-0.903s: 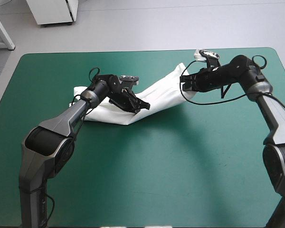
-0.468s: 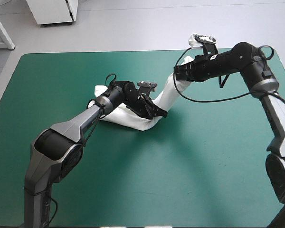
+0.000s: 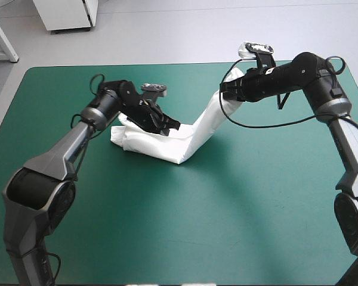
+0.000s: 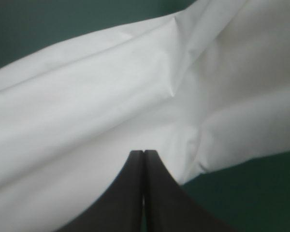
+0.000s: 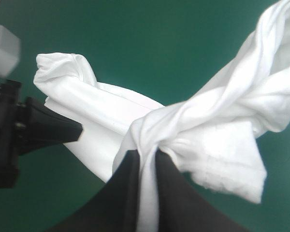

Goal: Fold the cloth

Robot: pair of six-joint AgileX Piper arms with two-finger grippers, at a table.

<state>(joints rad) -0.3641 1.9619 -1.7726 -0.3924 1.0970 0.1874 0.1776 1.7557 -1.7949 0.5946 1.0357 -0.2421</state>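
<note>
Seemingly midway in folding, with right gripper (image 3: 225,95) clamped on the raised T-shirt (image 3: 161,146) end, left gripper (image 3: 172,124) pressed together above it; next, probably laying this end across.

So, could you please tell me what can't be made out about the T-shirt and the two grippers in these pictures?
High view: the left gripper hides whether it touches the T-shirt below.
Left wrist view: the T-shirt runs past the edges; no sleeve or collar shows.
Right wrist view: bunched cloth in the right gripper hides which part is pinched.
</note>
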